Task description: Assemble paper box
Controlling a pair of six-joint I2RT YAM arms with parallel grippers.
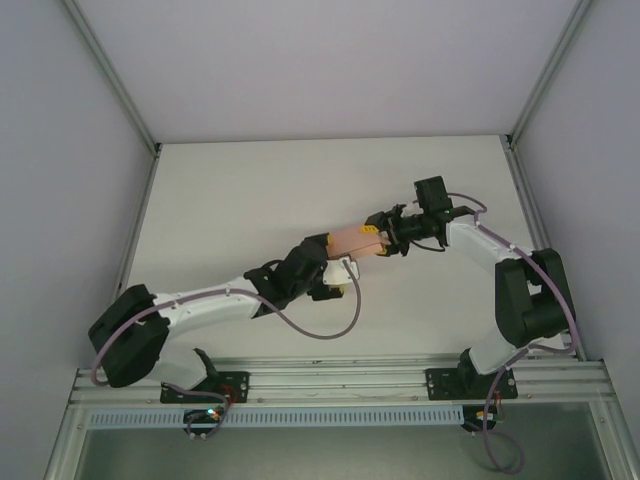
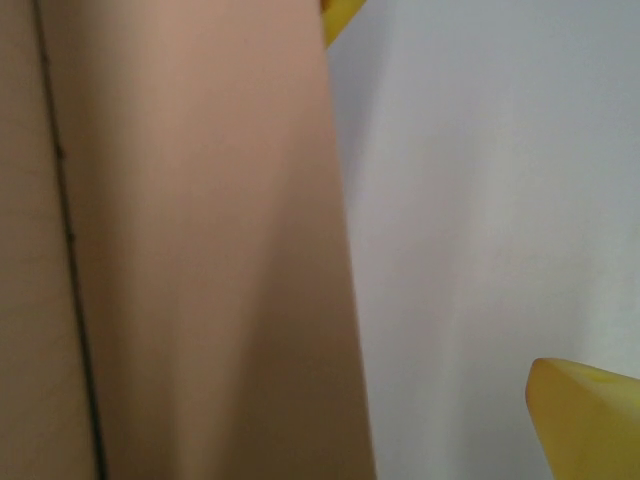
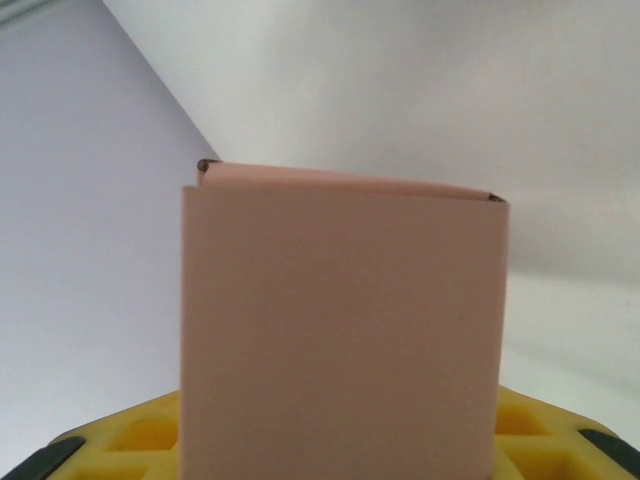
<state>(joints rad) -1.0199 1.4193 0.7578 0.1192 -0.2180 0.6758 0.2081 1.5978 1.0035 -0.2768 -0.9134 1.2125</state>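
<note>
Top external: paper box (image 1: 350,241) sits mid-field above the surface (image 1: 250,190), between both arms.
I find the right end effector (image 1: 381,242) clamped on its right end; the left end effector (image 1: 325,265) meets the other end, and I cannot tell its grip.

Paper box (image 1: 352,241): salmon-pink thin card, folded into small plain rectangular form. Lay roughly level above middle of surface (image 1: 250,190), long axis left-right. Far end showed slightly curled flap edges (image 3: 340,320). One panel carried dark crease line (image 2: 200,250).
</note>
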